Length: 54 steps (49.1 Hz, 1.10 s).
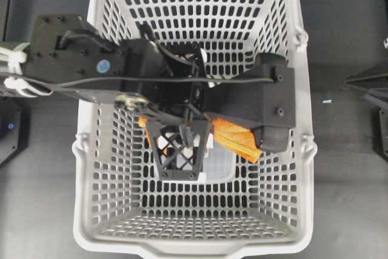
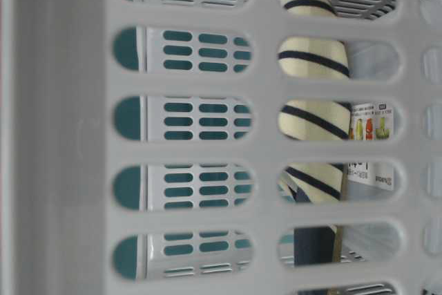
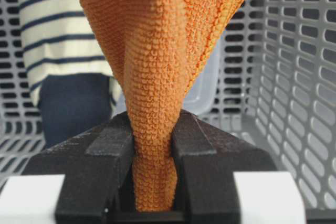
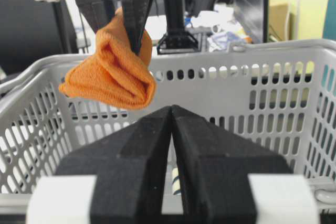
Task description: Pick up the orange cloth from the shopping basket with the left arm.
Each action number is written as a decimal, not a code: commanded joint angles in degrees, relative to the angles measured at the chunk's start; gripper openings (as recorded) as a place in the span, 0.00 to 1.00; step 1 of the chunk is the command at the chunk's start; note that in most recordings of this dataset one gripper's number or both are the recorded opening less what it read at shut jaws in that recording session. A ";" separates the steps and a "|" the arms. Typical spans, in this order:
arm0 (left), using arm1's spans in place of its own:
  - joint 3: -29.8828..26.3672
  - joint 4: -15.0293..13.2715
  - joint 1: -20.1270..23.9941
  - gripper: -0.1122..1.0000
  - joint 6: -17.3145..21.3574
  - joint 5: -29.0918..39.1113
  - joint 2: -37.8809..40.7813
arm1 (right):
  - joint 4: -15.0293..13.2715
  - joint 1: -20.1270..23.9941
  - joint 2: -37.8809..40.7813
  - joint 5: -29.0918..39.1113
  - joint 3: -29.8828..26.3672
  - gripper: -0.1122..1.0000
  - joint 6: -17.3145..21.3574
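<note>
Fingers (image 3: 105, 156) of the left gripper (image 3: 153, 182), seen closest in the left wrist view, are clenched on a bunched fold of the orange cloth (image 3: 157, 77), which fills the gap between the pads and fans out beyond them. Behind the cloth lie a navy and cream striped fabric roll (image 3: 58, 30) and a clear plastic container (image 3: 205, 87), both inside the shopping basket (image 3: 294, 77).

In the right wrist view, the right gripper (image 4: 171, 150) sits nearest the lens with its two fingers pressed together on nothing. Beyond it, the cloth (image 4: 113, 72) hangs from the left gripper (image 4: 118, 30) above the basket rim (image 4: 252, 51), clear of the walls, so by this view the lift is essentially made.

From overhead, the left arm (image 1: 79, 59) reaches in over the basket's left rim toward the middle, and the cloth (image 1: 233, 137) shows as an orange strip toward the right wall.

Judged risks: only a narrow pinch of fabric is held, so a quick swing could let the terry weave slide out and drop back into the basket. The loose hanging end could also snag on the slotted wall or rim if the arm moves sideways while low.
</note>
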 commanded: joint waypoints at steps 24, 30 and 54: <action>-1.41 0.18 0.00 0.20 0.00 0.09 -0.79 | 0.18 0.09 0.00 -0.26 -0.88 0.10 0.00; -1.41 0.26 0.09 0.20 0.00 0.35 -0.88 | 0.26 0.09 -0.09 -0.09 -0.88 0.10 0.00; -1.41 0.26 0.53 0.20 0.00 0.53 -0.88 | 0.26 0.00 -0.62 1.76 -0.79 0.10 0.00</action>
